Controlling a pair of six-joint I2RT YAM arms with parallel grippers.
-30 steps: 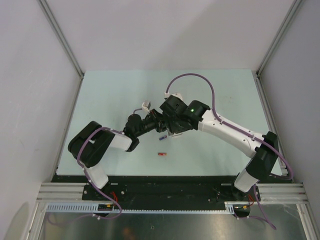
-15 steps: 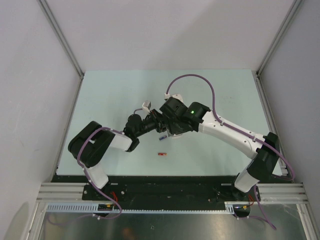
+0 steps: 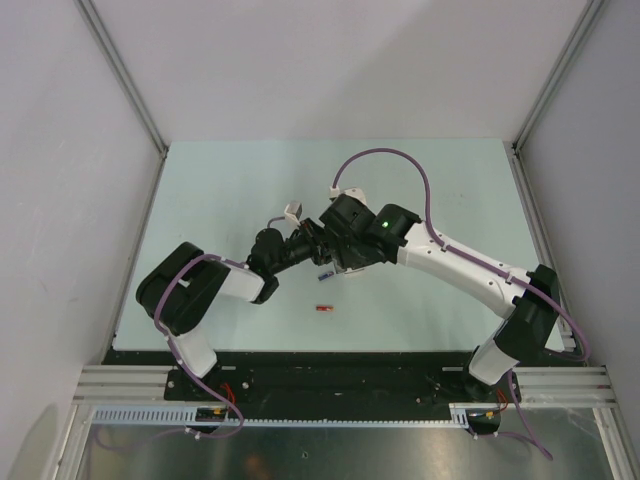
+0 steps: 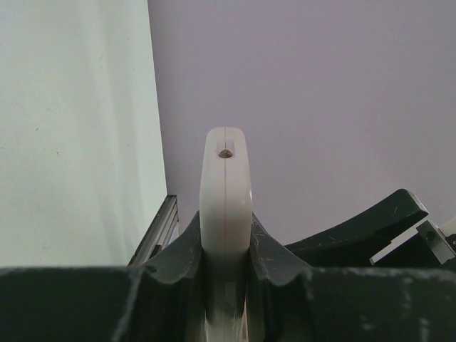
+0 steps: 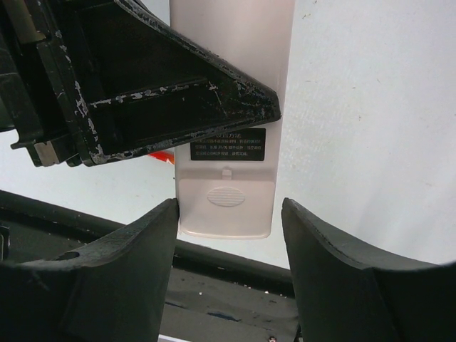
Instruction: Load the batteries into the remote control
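Only the right arm has stirred: the right gripper (image 5: 228, 214) has spread its fingers wider, and they now stand on either side of the remote control (image 4: 226, 185) without clamping it, flanking the end that carries the ridged battery cover (image 5: 226, 196). Meanwhile the left gripper (image 4: 226, 242) pinches the remote by its broad faces above the middle of the worktop (image 3: 220, 180), white back turned to the other arm, presumably so the cover can be slid off. Towards the near edge lies the red battery (image 3: 322, 309), with the blue battery (image 3: 325, 272) just beyond it
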